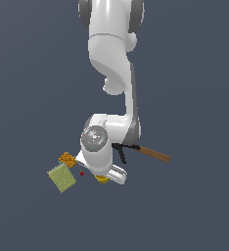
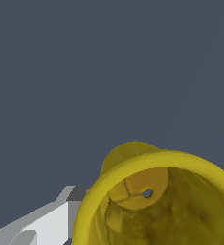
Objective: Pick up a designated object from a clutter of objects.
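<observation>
A: Exterior view: where is the cup (image 1: 103, 179)?
B: Mostly hidden under the gripper (image 1: 106, 172); a yellow edge shows beside the red piece (image 1: 81, 173), with the sponge (image 1: 62, 177) and packet (image 1: 67, 158) further to that view's left.
A: Wrist view?
B: Cup's open rim (image 2: 157, 162) fills the frame's lower right; one finger (image 2: 47, 220) beside its outer wall; jaw spacing cannot be told.

a flat slate-grey floor (image 1: 194, 68) carries a green sponge (image 1: 62, 178) with an orange-patterned packet (image 1: 67, 158) at its 1 o'clock, a tiny red piece (image 1: 81, 173) at its 3 o'clock, and a wooden-handled tool (image 1: 153, 154) farther that way.
</observation>
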You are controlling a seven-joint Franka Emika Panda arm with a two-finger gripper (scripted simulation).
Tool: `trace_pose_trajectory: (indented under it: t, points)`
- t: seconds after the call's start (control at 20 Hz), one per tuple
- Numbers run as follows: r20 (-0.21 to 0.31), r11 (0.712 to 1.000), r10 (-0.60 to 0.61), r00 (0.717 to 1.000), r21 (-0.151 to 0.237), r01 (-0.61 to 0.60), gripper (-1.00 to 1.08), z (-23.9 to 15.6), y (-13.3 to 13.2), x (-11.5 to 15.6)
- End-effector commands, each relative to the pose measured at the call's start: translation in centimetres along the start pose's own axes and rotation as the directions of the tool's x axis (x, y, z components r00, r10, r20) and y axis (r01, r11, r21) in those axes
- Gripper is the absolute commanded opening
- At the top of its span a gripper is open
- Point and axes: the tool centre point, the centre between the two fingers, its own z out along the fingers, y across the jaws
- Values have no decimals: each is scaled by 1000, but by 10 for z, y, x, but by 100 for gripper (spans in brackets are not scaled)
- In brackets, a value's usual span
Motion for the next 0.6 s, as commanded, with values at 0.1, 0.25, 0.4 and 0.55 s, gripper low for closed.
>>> trace_pose_trajectory:
  t: [0.1, 0.25, 0.4, 0.55]
  points:
    - [-1, 1000, 0, 1000, 0, 0, -100, 0, 0, 0]
    - [-1, 1000, 0, 1000, 0, 0, -100, -1, 0, 0]
    - [-1, 1000, 0, 1000, 0, 0, -100, -4, -1, -2]
    - [-1, 1000, 0, 1000, 0, 0, -100, -11, -3, -6]
